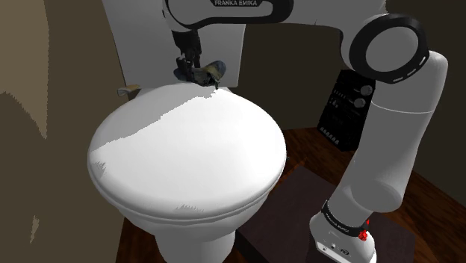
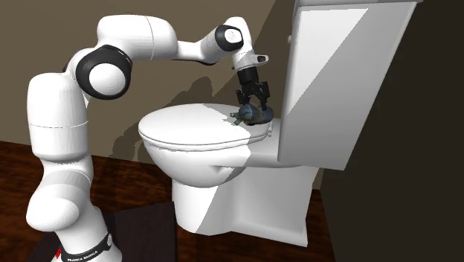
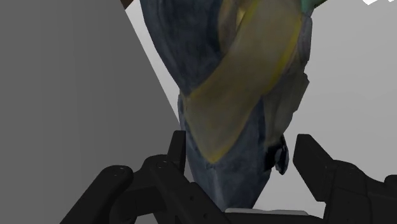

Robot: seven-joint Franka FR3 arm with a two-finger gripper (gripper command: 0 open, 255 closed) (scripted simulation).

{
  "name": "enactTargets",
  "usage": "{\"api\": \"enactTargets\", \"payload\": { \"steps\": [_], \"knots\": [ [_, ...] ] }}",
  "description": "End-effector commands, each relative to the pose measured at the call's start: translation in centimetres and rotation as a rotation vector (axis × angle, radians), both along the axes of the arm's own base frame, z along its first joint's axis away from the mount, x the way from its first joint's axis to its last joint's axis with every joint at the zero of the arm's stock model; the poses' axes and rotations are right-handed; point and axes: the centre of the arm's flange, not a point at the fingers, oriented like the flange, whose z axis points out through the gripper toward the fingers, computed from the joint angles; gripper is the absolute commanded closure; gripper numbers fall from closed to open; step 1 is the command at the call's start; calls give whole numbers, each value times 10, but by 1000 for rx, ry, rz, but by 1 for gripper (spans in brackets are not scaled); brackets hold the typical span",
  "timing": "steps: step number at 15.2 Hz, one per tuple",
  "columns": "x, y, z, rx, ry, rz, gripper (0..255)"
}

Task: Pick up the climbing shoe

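Two black fingers (image 3: 318, 165) of the gripper (image 1: 192, 75) stand apart astride the blue-grey and yellow climbing shoe (image 3: 242, 95). One is at its side and the other a sliver off, so nothing is clasped. The shoe lies at the toilet lid's (image 1: 187, 157) rear edge, close before the tank (image 2: 334, 74), with the lid's broad front open.
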Motion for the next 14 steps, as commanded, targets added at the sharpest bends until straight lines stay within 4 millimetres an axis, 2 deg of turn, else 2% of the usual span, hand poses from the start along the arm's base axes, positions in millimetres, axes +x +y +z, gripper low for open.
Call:
{"api": "enactTargets", "payload": {
  "steps": [1, 3, 14],
  "knots": [
    [0, 2, -6, 0, 12, 2, 255],
    [1, 2, -4, 0, 12, 2, 255],
    [1, 2, 54, 0, 12, 2, 255]
  ]
}}
